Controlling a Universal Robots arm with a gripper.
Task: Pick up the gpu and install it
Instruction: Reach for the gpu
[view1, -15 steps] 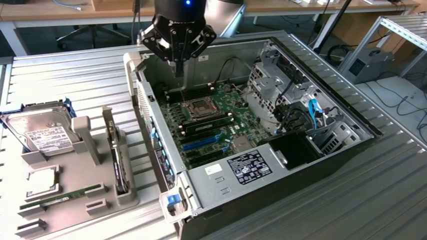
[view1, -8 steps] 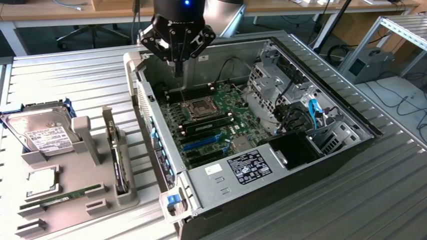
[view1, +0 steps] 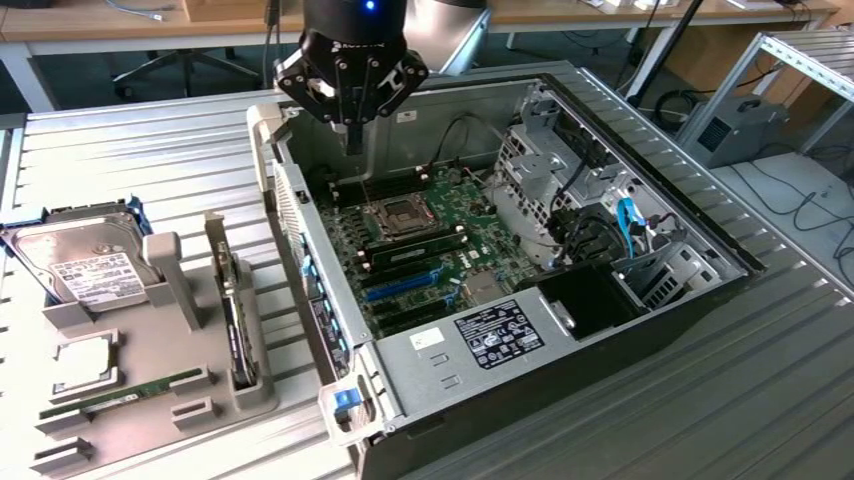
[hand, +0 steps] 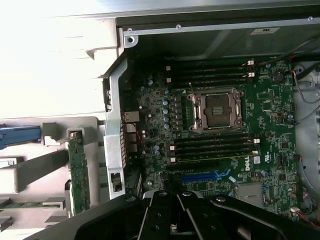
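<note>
Gripper (view1: 354, 140) is clenched, fingers pressed together with nothing between them. It hangs fingers-down over the open PC case (view1: 694, 215), just inside the case's far corner on the exterior view's left, above the motherboard (view1: 461, 225). It touches nothing. In the wrist view the gripper (hand: 172, 220) sits over the board edge by the blue slot (hand: 202, 176).

The gpu (view1: 238, 320) is not picked up. It stands on edge in the grey holder (view1: 154, 415), in the slot along the holder's edge nearest the case, well apart from the gripper. In the wrist view the gpu (hand: 78, 170) shows as a thin green card, just beside the case's rear wall.

Room for moving:
- The CPU socket (view1: 400, 215) is bare, and the blue slot (view1: 400, 285) has nothing in it.
- The drive cage (view1: 534, 170) and loose cables (view1: 627, 225) crowd the case side on the exterior view's right.
- The holder sits at the table's (view1: 747, 380) near corner on the exterior view's left, close to the case wall.

Also on the holder are a hard drive (view1: 87, 265) and a RAM stick (view1: 127, 390).

Writing:
- The hard drive carries a white label, print unreadable.
- The black label (view1: 497, 335) on the power supply has white print I can't read.
- The board silkscreen is not legible.
</note>
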